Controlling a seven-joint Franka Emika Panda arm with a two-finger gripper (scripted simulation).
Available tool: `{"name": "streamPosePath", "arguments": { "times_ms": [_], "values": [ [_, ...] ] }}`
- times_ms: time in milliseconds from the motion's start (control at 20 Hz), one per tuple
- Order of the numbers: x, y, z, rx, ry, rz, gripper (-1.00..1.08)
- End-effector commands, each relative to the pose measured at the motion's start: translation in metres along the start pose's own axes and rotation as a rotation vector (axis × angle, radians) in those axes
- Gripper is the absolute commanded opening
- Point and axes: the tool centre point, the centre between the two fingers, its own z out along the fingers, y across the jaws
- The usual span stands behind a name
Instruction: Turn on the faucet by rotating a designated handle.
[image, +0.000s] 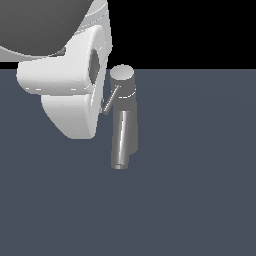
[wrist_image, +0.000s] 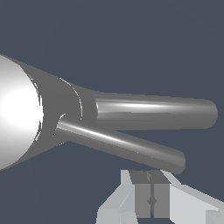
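The faucet (image: 123, 107), a grey upright cylinder with a lighter round cap, stands just above the middle of the exterior view on the dark blue-grey floor (image: 200, 190). Its tubular spout (image: 120, 142) slants down toward the frame's lower middle. The handle (image: 111, 101), a thin dark rod, juts from the cap toward the exterior view's left. The white gripper (image: 75, 102) fills the upper left there, its body just beside the rod's tip. In the wrist view the fingertips (wrist_image: 151, 194) meet with no gap, pressed together and holding nothing, close to the handle's end (wrist_image: 175, 159).
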Motion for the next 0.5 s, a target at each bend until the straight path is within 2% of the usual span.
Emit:
{"name": "streamPosePath", "arguments": {
  "times_ms": [0, 450],
  "values": [
    [0.012, 0.001, 0.0, -0.001, 0.009, 0.015, -1.0],
    [0.028, 0.004, 0.001, -0.003, 0.011, 0.018, -1.0]
  ]
}}
